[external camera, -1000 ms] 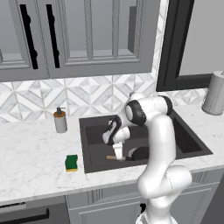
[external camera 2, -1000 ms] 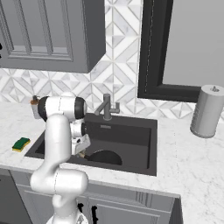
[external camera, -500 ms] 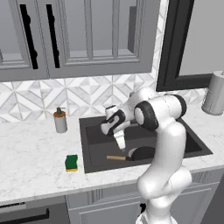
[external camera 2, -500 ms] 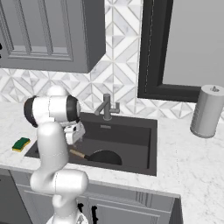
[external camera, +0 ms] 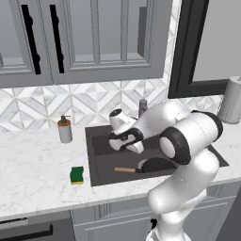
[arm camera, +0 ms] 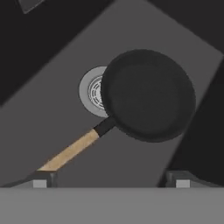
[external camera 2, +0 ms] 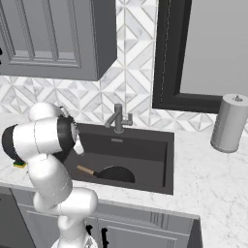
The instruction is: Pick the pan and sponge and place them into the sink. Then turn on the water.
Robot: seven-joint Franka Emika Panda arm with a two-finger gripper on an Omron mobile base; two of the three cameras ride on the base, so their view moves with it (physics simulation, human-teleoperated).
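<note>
in sink: pan flat, handle toward sponge side.

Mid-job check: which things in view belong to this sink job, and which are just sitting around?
Job:
pan, lying in the sink partly over the drain
sponge, on the counter left of the sink
faucet, no water running
gripper, open, empty, above the pan

Bystanders:
soap bottle
paper towel roll
</note>
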